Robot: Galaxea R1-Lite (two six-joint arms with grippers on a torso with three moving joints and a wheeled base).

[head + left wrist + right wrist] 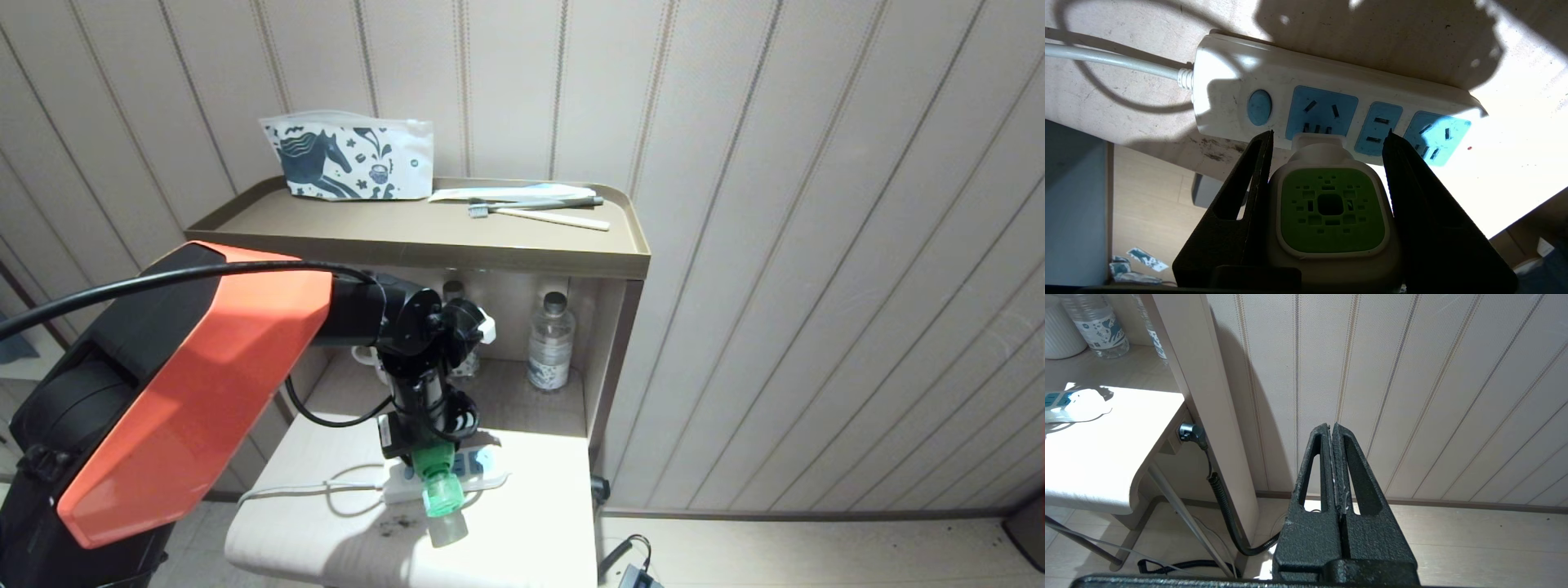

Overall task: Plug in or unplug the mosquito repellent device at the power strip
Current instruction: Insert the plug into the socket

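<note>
A: Where was the device [1331, 212] at that point?

B: Between the fingers of the left gripper [1329, 136], about half open and closed on its white sides, green top facing the wrist camera. Its plug end sat at the near edge of the first blue socket on the strip [1274, 77], next to the round switch. I couldn't tell whether the prongs were in the slots or only just at them.

A: What could have gone wrong?

B: I'd judge the strip the weak point. It lay loose on the low table [539, 523], so a push or pull slightly off line could have slid or lifted it instead of moving the plug. The device hung past the strip's front edge, so a tilt might have levered the prongs.

A: Anything in the way?

B: The cord [1106, 59] looped off behind the switch end, clear of the gripper. Water bottles [550, 343] stood well back in the cabinet niche, a pouch [351, 159] and toothbrush [539, 214] on top. The right gripper [1334, 430] hung shut and empty near the wall.
</note>
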